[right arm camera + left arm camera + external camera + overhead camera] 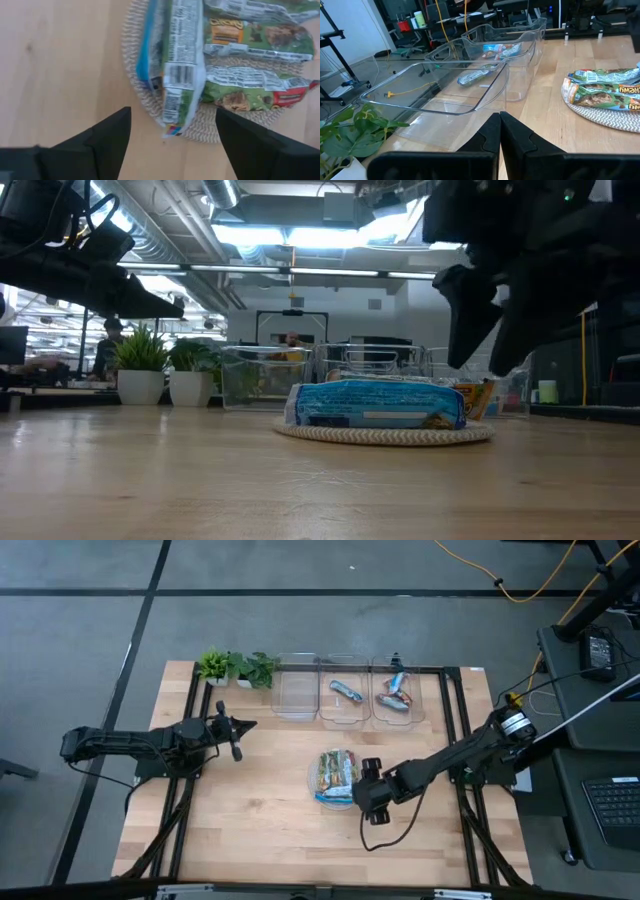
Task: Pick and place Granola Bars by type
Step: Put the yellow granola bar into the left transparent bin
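Several granola bars (335, 776) in blue, white and green wrappers lie piled on a round woven plate (145, 95) in the middle of the table. My right gripper (172, 137) hangs open above the plate's near-right edge, one finger on each side of a blue-and-white bar (175, 65), touching nothing. In the low view the right gripper (495, 340) stands clear above the pile (380, 405). My left gripper (500, 132) is shut and waits at the table's left (248, 726), pointing toward the bins.
Three clear bins stand in a row at the far edge: the left bin (295, 698) without bars, the middle bin (345, 700) with one bar (346, 691), the right bin (395, 698) with a few bars (394, 692). Two potted plants (235, 667) stand far left. Bare wood lies near the front.
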Robot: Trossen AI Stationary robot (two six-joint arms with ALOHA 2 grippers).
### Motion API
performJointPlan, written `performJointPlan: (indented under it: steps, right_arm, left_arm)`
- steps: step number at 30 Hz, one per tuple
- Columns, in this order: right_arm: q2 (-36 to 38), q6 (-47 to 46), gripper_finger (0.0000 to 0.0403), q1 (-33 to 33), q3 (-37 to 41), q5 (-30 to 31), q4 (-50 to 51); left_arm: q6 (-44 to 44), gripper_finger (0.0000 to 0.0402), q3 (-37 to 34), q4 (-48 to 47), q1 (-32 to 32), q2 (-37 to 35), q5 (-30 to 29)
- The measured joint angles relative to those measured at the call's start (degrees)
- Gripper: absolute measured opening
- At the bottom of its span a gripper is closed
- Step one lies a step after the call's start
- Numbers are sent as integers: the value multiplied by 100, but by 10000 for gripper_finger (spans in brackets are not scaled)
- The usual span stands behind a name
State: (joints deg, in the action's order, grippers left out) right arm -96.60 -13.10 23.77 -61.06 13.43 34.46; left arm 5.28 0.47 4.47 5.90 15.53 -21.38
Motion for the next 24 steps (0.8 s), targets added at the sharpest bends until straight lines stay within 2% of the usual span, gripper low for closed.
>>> performJointPlan:
  steps: [6,11,15,24]
  right_arm:
    - [-164,-159,287,-112,0,195,9]
    - [-227,-173,253,-234,0,195,17]
    - [-227,-171,199,-308,0,195,-2]
    - [-227,-170,49,-351,0,155,2]
  left_arm:
    - [0,4,0,2,2,0,2]
    - [0,4,0,1,-1,-1,1]
    - [-2,4,2,2,1,-2,0]
    - [0,4,2,1,0,0,1]
